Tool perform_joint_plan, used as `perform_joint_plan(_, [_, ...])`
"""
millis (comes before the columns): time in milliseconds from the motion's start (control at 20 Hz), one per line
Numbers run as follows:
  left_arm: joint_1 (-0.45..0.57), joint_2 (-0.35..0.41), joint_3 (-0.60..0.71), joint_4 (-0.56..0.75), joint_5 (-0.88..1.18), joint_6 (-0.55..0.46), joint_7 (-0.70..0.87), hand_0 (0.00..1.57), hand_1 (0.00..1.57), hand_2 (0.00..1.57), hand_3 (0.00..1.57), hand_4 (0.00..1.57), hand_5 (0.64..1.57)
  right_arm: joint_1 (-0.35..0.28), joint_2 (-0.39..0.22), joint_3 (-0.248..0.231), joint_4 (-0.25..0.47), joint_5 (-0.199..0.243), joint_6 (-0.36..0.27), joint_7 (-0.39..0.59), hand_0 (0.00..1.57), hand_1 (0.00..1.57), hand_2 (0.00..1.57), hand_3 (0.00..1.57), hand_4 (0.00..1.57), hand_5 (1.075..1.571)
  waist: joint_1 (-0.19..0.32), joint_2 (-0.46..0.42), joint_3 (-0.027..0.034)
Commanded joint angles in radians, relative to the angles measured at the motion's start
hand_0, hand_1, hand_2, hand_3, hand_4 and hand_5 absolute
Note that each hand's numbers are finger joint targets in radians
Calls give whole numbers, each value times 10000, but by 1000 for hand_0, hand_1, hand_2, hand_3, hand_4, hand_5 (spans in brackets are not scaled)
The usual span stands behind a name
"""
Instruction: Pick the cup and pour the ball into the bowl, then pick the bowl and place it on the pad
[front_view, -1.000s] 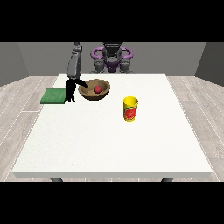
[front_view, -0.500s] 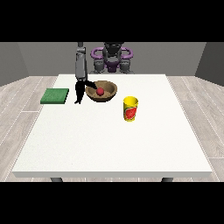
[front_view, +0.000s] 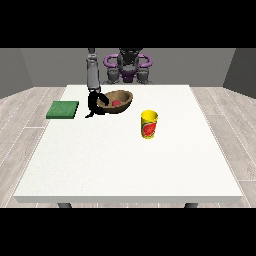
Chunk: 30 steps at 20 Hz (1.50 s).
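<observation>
A brown bowl (front_view: 121, 98) sits at the table's far middle, its opening tipped slightly to the left. A red ball (front_view: 116, 103) lies inside it. The black hand at the view's left (front_view: 95, 105) is at the bowl's left rim, with its fingers (front_view: 102, 99) curled over the edge. The yellow cup (front_view: 149, 124), with a red mark on its side, stands upright and alone, to the right of the bowl and nearer the camera. A green pad (front_view: 63, 109) lies flat to the left of the hand. No hand shows at the view's right.
The robot's torso (front_view: 128, 65) stands behind the table's far edge. The white table (front_view: 130, 165) stretches wide toward the camera, in front of the cup and bowl.
The hand at the view's left moved right from beside the pad to the bowl's rim. The bowl shifted a little to the right and now looks tipped.
</observation>
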Motion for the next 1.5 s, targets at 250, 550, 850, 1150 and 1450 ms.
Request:
perform_joint_plan(250, [1143, 399, 363, 1600, -183, -531, -556, 0, 0, 0, 0, 0, 1548, 159, -1153, 1180, -696, 1358, -428, 4257, 1571, 1571, 1571, 1571, 1226, 1472, -866, -1235, 290])
perform_joint_plan(550, [2163, 856, 752, 2775, -455, -757, -1578, 0, 0, 0, 0, 0, 1543, -987, -1811, 1776, -1965, 1868, -30, 7155, 1571, 1571, 1571, 1571, 1250, 1476, -1774, -1831, 307])
perform_joint_plan(850, [2032, 1703, 1255, 2754, -107, -1021, -1834, 0, 0, 0, 0, 0, 1539, -535, -3021, 952, -1419, 1473, 1113, 5296, 1571, 1571, 1571, 1571, 1299, 1520, -1938, -644, 331])
perform_joint_plan(1150, [1414, 1170, 739, 1828, -271, -162, -1656, 0, 0, 0, 0, 0, 1539, -1867, -3557, 163, -189, 1226, 1429, 5046, 1571, 1571, 1571, 1571, 1302, 1519, -1651, -133, 344])
perform_joint_plan(1450, [1912, 745, 575, 1105, -340, 257, -1743, 0, 0, 0, 0, 0, 1533, -1488, -5052, -780, 954, 718, 2822, 3741, 1571, 1571, 1571, 1483, 1309, 1532, -1678, -162, 347])
